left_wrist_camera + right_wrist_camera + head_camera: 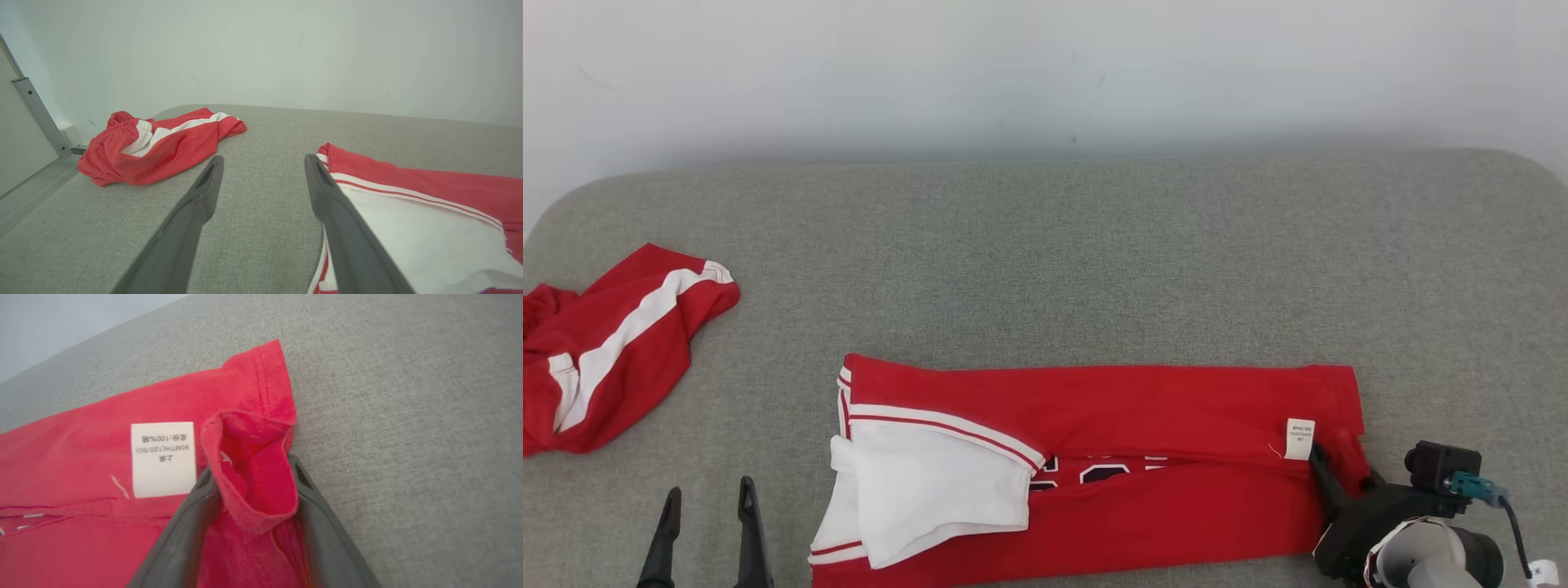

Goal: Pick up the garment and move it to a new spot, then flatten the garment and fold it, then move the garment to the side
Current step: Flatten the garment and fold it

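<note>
- The red garment [1160,400] lies folded into a long band on the grey padded surface [1094,245], near the front edge. It has a white part [931,490] at its left end and a white label [1299,438] near its right end.
- The left gripper [710,487] is at the lower left, just beside the garment's left end. Its fingers are spread wide with nothing between them.
- The right gripper [1339,465] is at the garment's right end, beside the label. A loose fold [253,486] of the red hem stands between its fingers, which are apart. They do not pinch the fold yet.
- A second red garment [621,343] with a white stripe lies crumpled at the far left, well apart.
</note>
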Motion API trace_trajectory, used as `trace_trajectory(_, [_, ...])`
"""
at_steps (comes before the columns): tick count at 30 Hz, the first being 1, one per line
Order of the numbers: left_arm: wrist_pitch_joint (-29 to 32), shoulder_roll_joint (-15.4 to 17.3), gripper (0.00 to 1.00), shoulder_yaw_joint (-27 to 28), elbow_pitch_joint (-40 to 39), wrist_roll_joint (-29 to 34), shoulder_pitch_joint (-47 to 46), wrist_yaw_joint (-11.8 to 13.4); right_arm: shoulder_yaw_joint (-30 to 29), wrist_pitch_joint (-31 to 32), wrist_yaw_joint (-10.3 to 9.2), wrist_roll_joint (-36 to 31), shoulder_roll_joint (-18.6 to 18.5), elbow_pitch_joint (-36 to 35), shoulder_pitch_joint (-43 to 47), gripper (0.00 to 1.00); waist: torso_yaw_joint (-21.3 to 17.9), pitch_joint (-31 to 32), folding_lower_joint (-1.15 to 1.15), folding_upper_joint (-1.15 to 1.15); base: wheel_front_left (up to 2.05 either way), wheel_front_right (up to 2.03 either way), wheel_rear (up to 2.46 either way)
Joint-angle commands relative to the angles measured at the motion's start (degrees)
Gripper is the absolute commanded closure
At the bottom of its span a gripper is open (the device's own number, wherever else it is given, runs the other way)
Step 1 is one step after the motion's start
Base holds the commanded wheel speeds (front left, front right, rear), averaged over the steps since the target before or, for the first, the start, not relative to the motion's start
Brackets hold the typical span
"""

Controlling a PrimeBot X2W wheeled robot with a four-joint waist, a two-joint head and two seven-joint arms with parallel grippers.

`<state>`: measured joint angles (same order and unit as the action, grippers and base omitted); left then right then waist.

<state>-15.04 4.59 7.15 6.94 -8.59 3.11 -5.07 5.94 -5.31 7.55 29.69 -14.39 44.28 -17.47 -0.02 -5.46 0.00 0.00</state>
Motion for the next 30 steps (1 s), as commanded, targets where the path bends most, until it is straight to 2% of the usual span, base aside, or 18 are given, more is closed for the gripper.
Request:
trace_trajectory(1, [-0.2, -0.2, 0.0, 0.2, 0.1, 0.7, 0.4, -0.2, 0.6, 0.5, -0.14, 0.4, 1.0, 0.6, 1.0, 1.0, 0.0, 0.0, 0.0, 0.0, 0.0, 0.0, 0.0])
trace_trajectory(7, [-0.2, -0.9, 0.0, 1.1, -0.2, 2.1, 1.3, 0.2, 0.7, -1.3, -0.14, 1.5, -0.5, 0.7, -0.1, 1.0, -0.4, 0.8, 0.0, 0.0, 0.0, 0.0, 0.0])
trace_trajectory(15, [-0.2, -1.3, 0.0, 2.1, -0.6, 2.9, 1.5, -0.3, -6.2, -4.7, -0.15, -0.5, -8.5, 4.3, -3.1, 1.0, -1.1, 1.9, 0.0, 0.0, 0.0, 0.0, 0.0])
trace_trajectory(18, [-0.2, -1.4, 0.0, 2.2, -1.2, 2.9, 1.5, -0.5, -8.1, -5.0, -0.15, -1.8, -10.4, 5.3, -4.1, 1.0, -1.3, 2.1, 0.0, 0.0, 0.0, 0.0, 0.0])
trace_trajectory(23, [-0.2, -1.5, 0.0, 2.7, -1.6, 2.8, 2.1, -0.5, -7.6, -4.6, -0.15, -3.5, -9.1, 2.9, -4.8, 1.0, -2.3, 2.4, 0.0, 0.0, 0.0, 0.0, 0.0])
trace_trajectory(30, [-0.2, -1.7, 0.0, 2.9, -1.4, 2.7, 2.4, -0.6, -2.9, -2.7, -0.14, -2.6, -2.7, -7.5, -3.7, 1.0, -3.0, 2.8, 0.0, 0.0, 0.0, 0.0, 0.0])
